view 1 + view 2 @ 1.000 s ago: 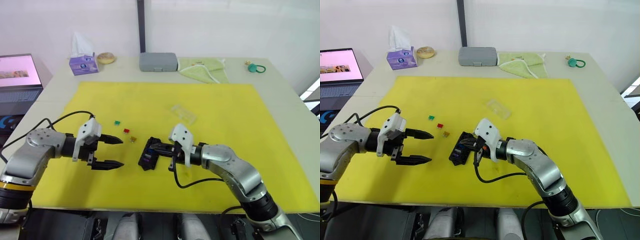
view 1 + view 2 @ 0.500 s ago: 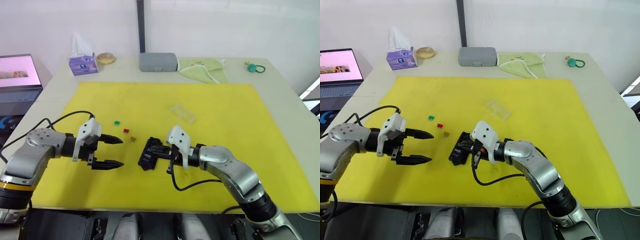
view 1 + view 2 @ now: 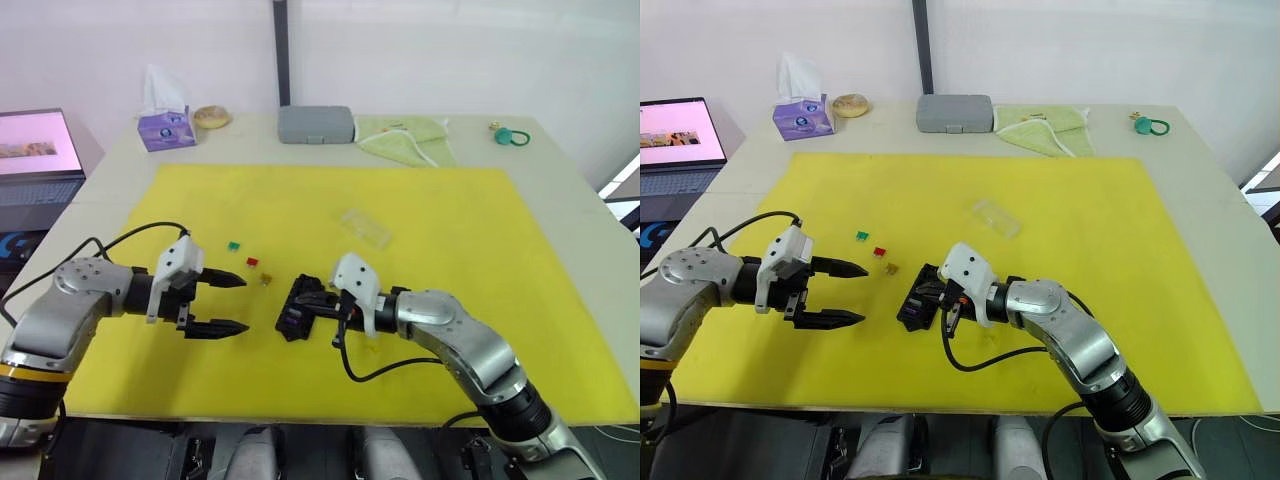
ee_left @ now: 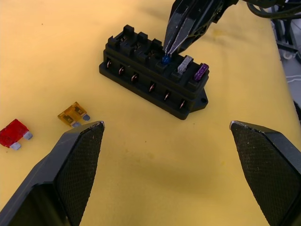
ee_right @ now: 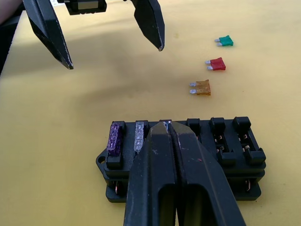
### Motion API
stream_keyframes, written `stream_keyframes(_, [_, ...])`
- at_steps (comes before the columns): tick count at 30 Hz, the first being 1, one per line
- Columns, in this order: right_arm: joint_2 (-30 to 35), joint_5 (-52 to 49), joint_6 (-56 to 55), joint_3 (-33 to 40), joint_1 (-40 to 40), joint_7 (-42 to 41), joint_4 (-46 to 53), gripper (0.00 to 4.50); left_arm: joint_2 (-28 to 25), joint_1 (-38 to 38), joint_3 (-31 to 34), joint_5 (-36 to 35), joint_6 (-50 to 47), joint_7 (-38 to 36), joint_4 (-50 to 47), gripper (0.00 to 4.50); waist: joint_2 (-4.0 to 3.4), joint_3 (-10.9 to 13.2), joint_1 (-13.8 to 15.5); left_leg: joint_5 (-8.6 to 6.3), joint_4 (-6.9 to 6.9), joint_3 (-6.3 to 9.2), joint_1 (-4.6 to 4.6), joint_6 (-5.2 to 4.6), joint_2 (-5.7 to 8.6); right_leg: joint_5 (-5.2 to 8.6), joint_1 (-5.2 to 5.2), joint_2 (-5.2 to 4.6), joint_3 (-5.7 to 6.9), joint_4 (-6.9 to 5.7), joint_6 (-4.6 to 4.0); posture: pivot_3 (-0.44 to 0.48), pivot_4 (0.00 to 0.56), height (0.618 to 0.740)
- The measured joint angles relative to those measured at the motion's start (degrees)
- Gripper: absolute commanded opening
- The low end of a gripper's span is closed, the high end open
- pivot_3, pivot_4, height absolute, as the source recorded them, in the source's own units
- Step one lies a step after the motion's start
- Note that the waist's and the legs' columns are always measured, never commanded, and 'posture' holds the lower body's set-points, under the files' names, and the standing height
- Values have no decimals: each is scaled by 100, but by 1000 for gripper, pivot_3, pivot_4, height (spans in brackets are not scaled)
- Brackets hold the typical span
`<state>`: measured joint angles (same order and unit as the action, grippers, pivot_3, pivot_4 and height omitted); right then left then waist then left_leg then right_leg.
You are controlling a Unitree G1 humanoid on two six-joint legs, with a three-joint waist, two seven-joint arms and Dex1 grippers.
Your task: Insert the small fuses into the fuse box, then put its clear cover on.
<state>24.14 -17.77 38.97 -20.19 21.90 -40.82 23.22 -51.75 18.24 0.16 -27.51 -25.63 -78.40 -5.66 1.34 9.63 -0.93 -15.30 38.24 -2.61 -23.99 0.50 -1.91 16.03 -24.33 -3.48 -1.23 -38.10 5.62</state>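
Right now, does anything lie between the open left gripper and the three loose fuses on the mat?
Nothing visible does. The orange fuse, red fuse and green fuse lie on bare yellow mat beside the left gripper.

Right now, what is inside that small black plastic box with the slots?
In the small black plastic fuse box: a purple fuse, a grey fuse and a blue fuse pressed from above by the shut right gripper. Three slots look empty. The fuses' lower parts are hidden.

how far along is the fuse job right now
About halfway. Done: the purple fuse and grey fuse sit in the fuse box. Under way: the right pincer, shut and empty, is pressing the blue fuse down in the third slot. Left: the orange, red and green fuses on the mat, then the clear cover. The left pincer is open.
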Motion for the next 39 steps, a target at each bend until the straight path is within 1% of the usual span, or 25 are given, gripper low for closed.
stream_keyframes(4, [-72, -430, 32, 522, 5, -45, 89, 62, -6, 13, 17, -1, -22, -3, 174, 4500, 0, 0, 10, 0, 0, 1, -1, 0, 0, 0, 0, -1, 0, 0, 0, 0, 150, 737])
stream_keyframes(8, [20, -1030, 396, 1326, 277, 32, 460, 62, -141, 236, 222, -4, -173, 108, 843, 4500, 0, 0, 8, 0, 0, 5, -1, 0, -1, 0, 0, 1, 2, -1, 0, 0, 150, 737])
stream_keyframes(10, [352, -1256, 600, 1728, 221, 34, 625, 62, -244, 383, 443, -8, -249, 192, 1215, 4500, 0, 0, 15, 0, 0, 4, -1, 0, 0, 0, 0, -2, 2, 2, 0, 0, 150, 737])
stream_keyframes(11, [574, -1303, 685, 1940, 72, 27, 645, 62, -298, 433, 563, -5, -259, 252, 1419, 4500, 0, 0, 32, 0, -1, 3, -4, 0, 3, 0, 2, -4, 5, 5, 0, 0, 150, 737])
stream_keyframes(12, [830, -1308, 731, 2215, -200, 30, 602, 296, -377, 480, 679, 28, -248, 353, 1729, 4500, 1, 0, 48, 0, -1, -3, -5, 0, 6, 0, 4, -8, 8, 9, 0, 0, 150, 737])
stream_keyframes(14, [1212, -1181, 658, 2759, -731, 78, 214, 875, -474, 517, 967, 119, -183, 554, 2410, 4500, 1, 0, 44, 0, 0, -14, -5, 0, 8, 0, 4, -10, 6, 11, 1, 0, 150, 737])
stream_keyframes(15, [1377, -1085, 531, 3038, -970, 101, -77, 1275, -475, 585, 1045, 137, -101, 624, 2756, 4500, 1, 0, 47, 0, 0, -16, -5, 0, 9, 0, 5, -12, 5, 11, 1, 0, 150, 737])
stream_keyframes(18, [1967, -671, -233, 4298, -1765, 114, -1611, 2840, -510, 900, 1392, 212, 252, 690, 4285, 4500, 1, -1, 57, 0, 0, -20, -4, 0, 13, 0, 6, -11, 5, 11, 2, 0, 150, 737])
stream_keyframes(19, [2036, -596, -363, 4596, -1876, 116, -1904, 3297, -533, 948, 1449, 242, 338, 695, 4617, 4500, 2, 0, 36, 0, -1, -19, -4, 0, 9, 0, 5, -7, 6, 11, 2, 0, 150, 737])
stream_keyframes(20, [2050, -586, -475, 4765, -1920, 106, -2030, 3854, -525, 1022, 1459, 284, 412, 684, 4855, 4500, 2, 0, 19, 0, -1, -19, 0, 0, 7, 0, 5, -5, 5, 7, 2, 0, 150, 737])
stream_keyframes(21, [2051, -586, -576, 4852, -1945, 86, -2095, 4322, -494, 1128, 1453, 330, 486, 658, 5042, 4500, 2, 0, -7, 0, -1, -19, 4, 0, 3, 0, 5, 0, 3, 2, 1, 0, 150, 737])
stream_keyframes(22, [2050, -588, -693, 4883, -1971, 45, -2137, 4421, -441, 1275, 1433, 354, 581, 609, 5198, 4500, 2, -1, -27, 0, -1, -19, 10, 0, 0, -1, 7, 5, 1, -2, 0, 0, 150, 737])
stream_keyframes(25, [2049, -594, -859, 4913, -2000, -2, -2317, 4421, -381, 1517, 1369, 522, 837, 530, 5535, 4500, 1, -1, -55, 0, -5, -24, 30, 0, -1, -1, 19, 8, -9, -6, -1, 0, 150, 737])
stream_keyframes(30, [2047, -541, -942, 4909, -2028, 136, -2405, 4421, -110, 1565, 1178, 851, 1279, 530, 5850, 4500, 1, -1, 4, 0, -4, -29, 30, 0, -1, -1, 22, 3, -10, -4, 0, 0, 150, 737])
stream_keyframes(34, [1975, -544, -983, 4860, -1834, 265, -2399, 4421, -50, 1725, 1018, 1000, 1241, 505, 5799, 4500, 2, -1, 14, 0, -3, -27, 29, 0, 0, -1, 23, 2, -10, -4, 0, 0, 150, 737])
stream_keyframes(39, [1961, -628, -876, 4793, -1705, 301, -2168, 4421, -36, 2000, 1010, 984, 832, 219, 5667, 4500, 2, -1, 7, 0, -3, -27, 30, 0, 0, -1, 24, 3, -10, -3, 0, 0, 150, 737])
